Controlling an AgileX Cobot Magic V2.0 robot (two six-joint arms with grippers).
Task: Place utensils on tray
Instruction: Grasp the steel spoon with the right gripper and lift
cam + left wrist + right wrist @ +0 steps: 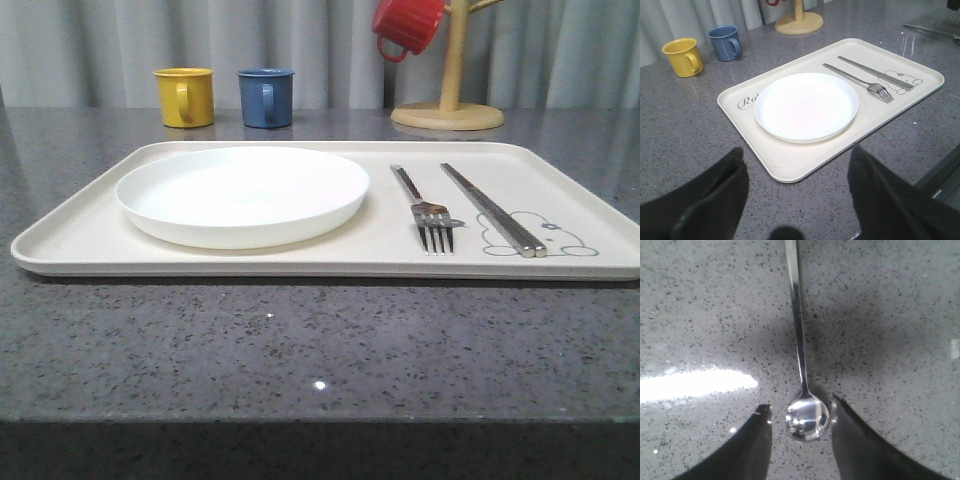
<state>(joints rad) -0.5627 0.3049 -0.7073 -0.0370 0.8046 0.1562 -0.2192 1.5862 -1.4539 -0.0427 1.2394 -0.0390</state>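
Note:
The cream tray lies across the grey table with a round white plate on its left half. On its right half a fork and a pair of chopsticks lie side by side over the bear drawing. The spoon rests on the bare speckled table, bowl below the fingers of my right gripper, which is open. My left gripper hangs open and holds nothing, above the table at the near corner of the tray.
A yellow mug and a blue mug stand behind the tray. A red mug hangs on a wooden mug tree at the back right. The table's front edge runs near the camera.

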